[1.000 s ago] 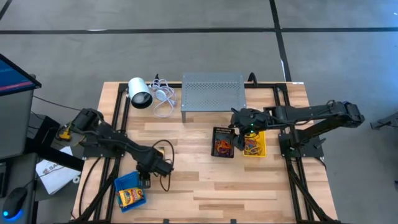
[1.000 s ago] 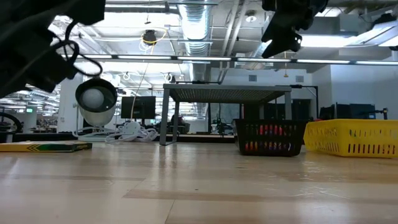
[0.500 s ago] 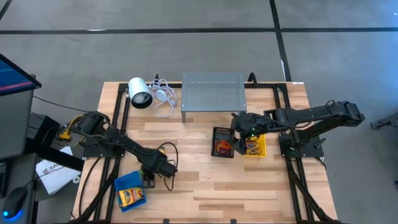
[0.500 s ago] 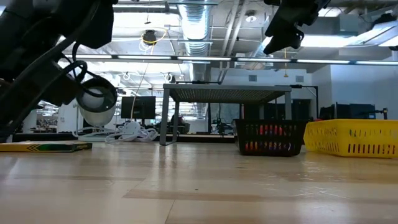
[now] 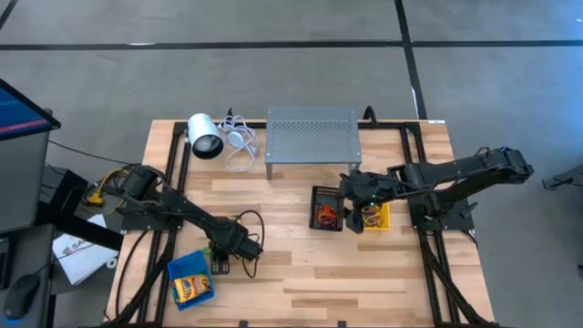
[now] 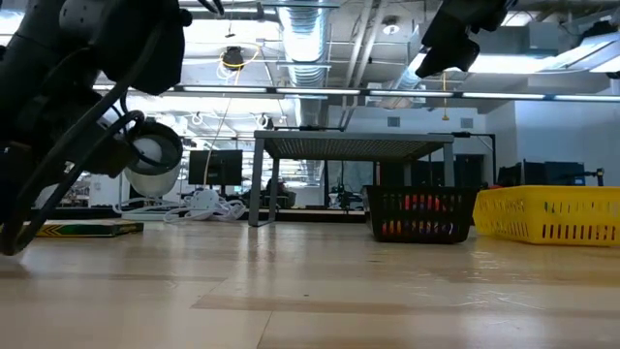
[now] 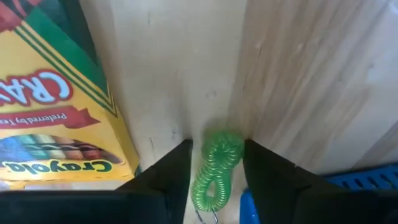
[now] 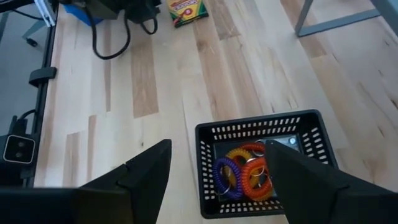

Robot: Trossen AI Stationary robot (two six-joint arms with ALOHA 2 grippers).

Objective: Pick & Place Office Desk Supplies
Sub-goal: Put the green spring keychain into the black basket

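Right now my left gripper point(image 7: 214, 163) sits low over the table point(image 5: 301, 273), and a green coil wristband point(image 7: 215, 167) lies between my two fingers point(image 7: 166, 171), which stand apart on either side of it without clamping yet as far as I can see. Its long axis runs straight back toward my wrist, in line with the fingers, so they would meet it across its narrow width. A yellow crayon box point(image 7: 46, 118) lies at about nine o'clock from the coil, just beside one finger. From above, the blue bin point(image 5: 190, 280) is at roughly eight o'clock from this gripper, near.

My right gripper point(image 8: 214, 165) hangs with its fingers spread and empty over the black bin point(image 8: 264, 163), which holds purple and orange coils.
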